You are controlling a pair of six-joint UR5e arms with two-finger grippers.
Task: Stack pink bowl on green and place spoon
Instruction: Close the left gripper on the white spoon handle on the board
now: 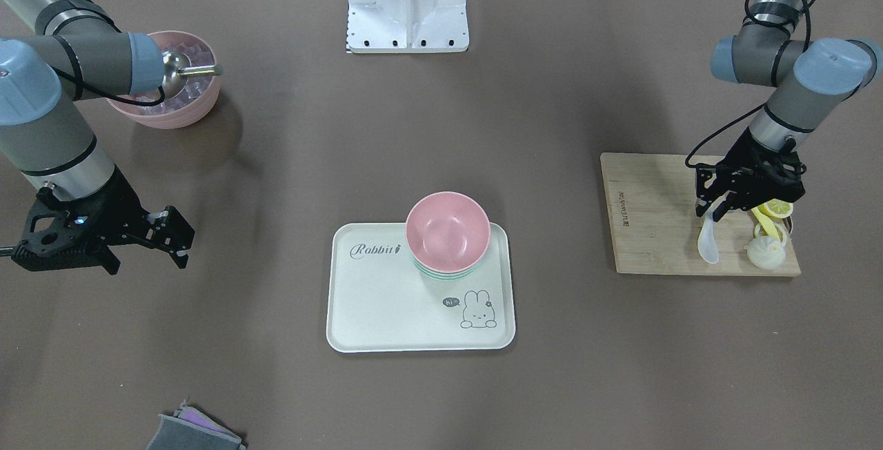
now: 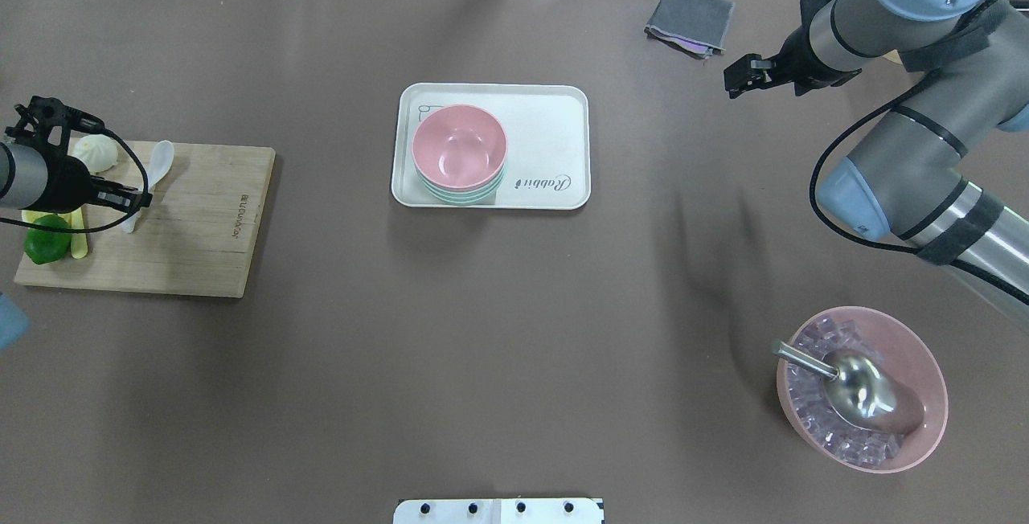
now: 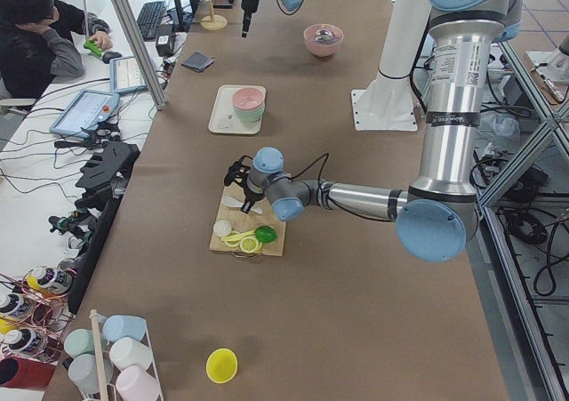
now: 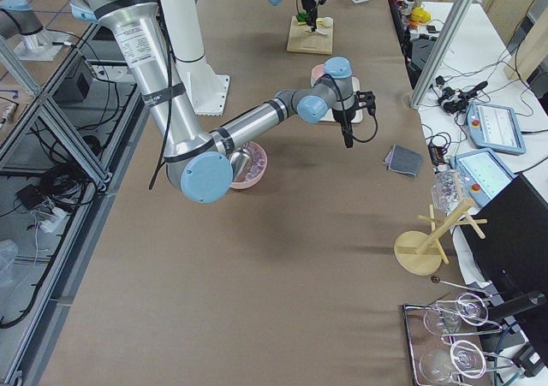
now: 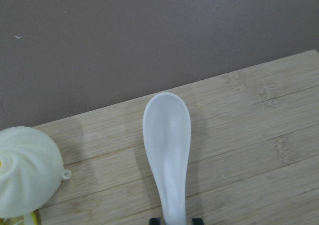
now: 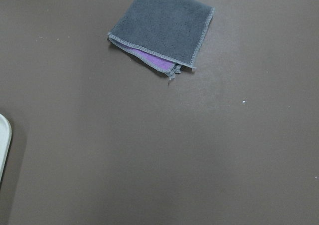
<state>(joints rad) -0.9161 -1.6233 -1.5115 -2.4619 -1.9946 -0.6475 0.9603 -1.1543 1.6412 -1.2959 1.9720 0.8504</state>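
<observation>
The pink bowl (image 1: 447,229) sits nested on the green bowl (image 1: 445,274) on the white tray (image 1: 386,312); the stack also shows in the overhead view (image 2: 458,146). The white spoon (image 1: 708,243) lies along the wooden cutting board (image 1: 655,229), its scoop pointing away from my left gripper (image 1: 712,214). In the left wrist view the spoon (image 5: 167,135) runs down to the frame's bottom edge, its handle between the two fingertips, which close on it. My right gripper (image 1: 146,260) is open and empty over bare table, far from the tray.
A white bun (image 1: 766,253), lemon slices (image 1: 776,208) and a green pepper (image 2: 44,244) sit on the board beside the spoon. A large pink bowl of ice with a metal scoop (image 2: 860,387) stands near the right arm. A folded grey cloth (image 6: 159,28) lies beyond the tray.
</observation>
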